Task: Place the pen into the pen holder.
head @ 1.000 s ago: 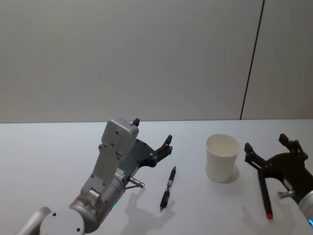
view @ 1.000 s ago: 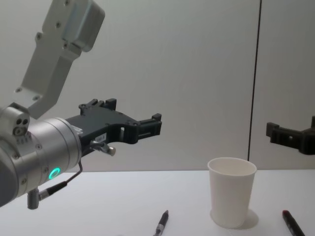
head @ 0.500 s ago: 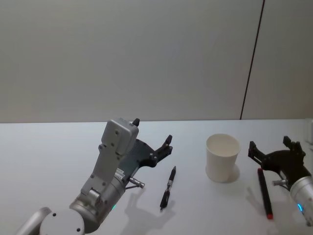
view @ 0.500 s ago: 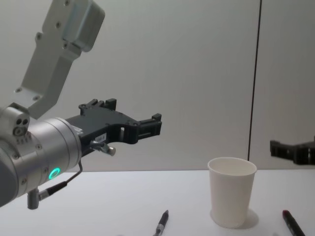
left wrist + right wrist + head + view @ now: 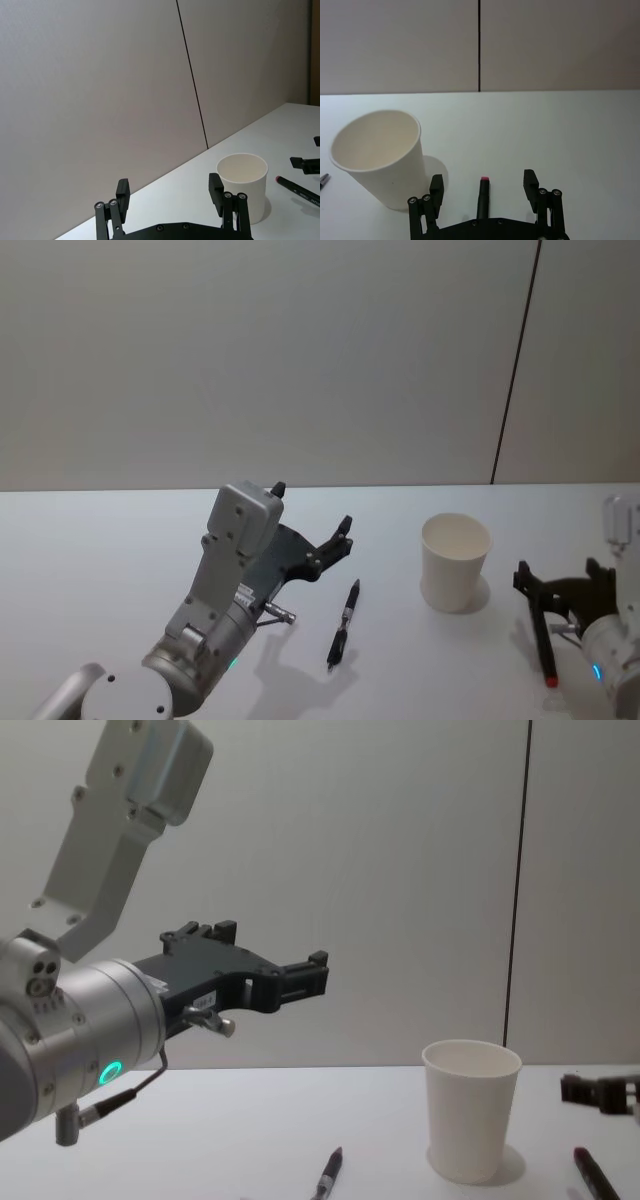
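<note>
The right gripper [image 5: 558, 575] hangs low over the white table [image 5: 100, 570] with its 2 fingers spread apart, straddling the red-tipped pen [image 5: 543, 640] without touching it. That pen lies flat just right of the pen holder [image 5: 456, 562], which stands upright. A black pen [image 5: 343, 625] lies flat to the cup's left. The left gripper [image 5: 312, 508] hovers above the table left of the black pen, fingers apart and holding nothing.
</note>
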